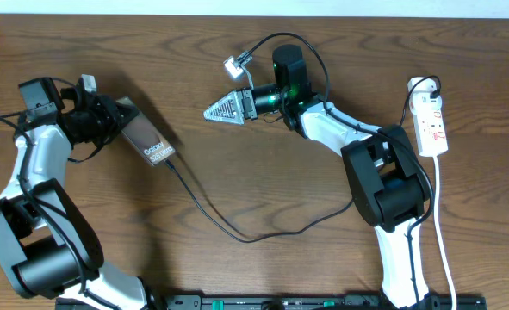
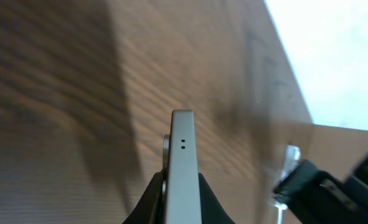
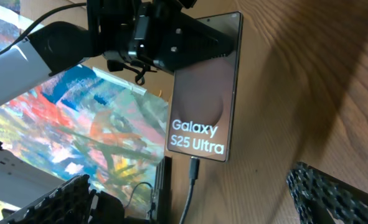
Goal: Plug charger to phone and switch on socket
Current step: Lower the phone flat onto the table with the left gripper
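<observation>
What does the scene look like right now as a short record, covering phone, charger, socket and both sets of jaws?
phone: held at its top end by the left gripper, jaws shut
charger: plug tip at the phone's bottom edge, apparently inserted; cable trails over the table
socket: at the table's right edge, a black plug in it; switch state unclear
right gripper: jaws open, empty, well apart from the socket

This is looking like a robotics lab bench: a left arm (image 1: 30, 172) and a right arm (image 1: 383, 181) are standing on a black rail (image 1: 271, 302) at a wooden table (image 1: 194, 69). A socket (image 1: 431, 125) is lying on it, and a brightly painted sheet (image 3: 90, 130) is showing past its edge.
</observation>
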Available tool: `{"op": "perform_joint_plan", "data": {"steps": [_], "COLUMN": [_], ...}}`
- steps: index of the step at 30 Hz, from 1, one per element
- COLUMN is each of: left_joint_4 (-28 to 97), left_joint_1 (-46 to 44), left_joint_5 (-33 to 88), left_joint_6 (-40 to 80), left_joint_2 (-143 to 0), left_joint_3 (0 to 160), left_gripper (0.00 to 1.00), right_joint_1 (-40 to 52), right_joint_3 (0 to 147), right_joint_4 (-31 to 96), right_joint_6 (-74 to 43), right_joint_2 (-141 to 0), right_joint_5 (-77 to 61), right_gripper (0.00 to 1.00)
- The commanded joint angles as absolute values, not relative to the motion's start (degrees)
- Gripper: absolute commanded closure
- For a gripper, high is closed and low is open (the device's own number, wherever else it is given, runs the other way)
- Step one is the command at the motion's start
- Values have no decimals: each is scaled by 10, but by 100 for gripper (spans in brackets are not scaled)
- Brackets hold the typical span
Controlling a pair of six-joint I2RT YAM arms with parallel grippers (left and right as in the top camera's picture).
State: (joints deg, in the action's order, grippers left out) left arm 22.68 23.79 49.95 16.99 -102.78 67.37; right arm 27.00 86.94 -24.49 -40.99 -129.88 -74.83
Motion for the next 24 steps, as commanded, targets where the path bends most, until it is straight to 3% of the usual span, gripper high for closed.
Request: {"op": "perform_joint_plan", "data": {"steps": [1,16,24], "left_joint_4": [240,249,304], "left_joint_1": [238,238,237], "left_joint_5": [463,453,373], "left_joint_6": [152,152,150], "left_joint_2": [-1056,-1125,-1126], "left_joint_3": [677,677,677], "left_gripper": [93,93,93], "right_joint_1": [268,268,269], "right_joint_3": [879,879,879], "right_joint_4": [-241,-237,-237], "right_joint_6": [-407,-407,-407], "right_joint_2": [-1291,-1291,-1291], "right_joint_5": [-756,-756,-755], "right_gripper": [1,1,1]}}
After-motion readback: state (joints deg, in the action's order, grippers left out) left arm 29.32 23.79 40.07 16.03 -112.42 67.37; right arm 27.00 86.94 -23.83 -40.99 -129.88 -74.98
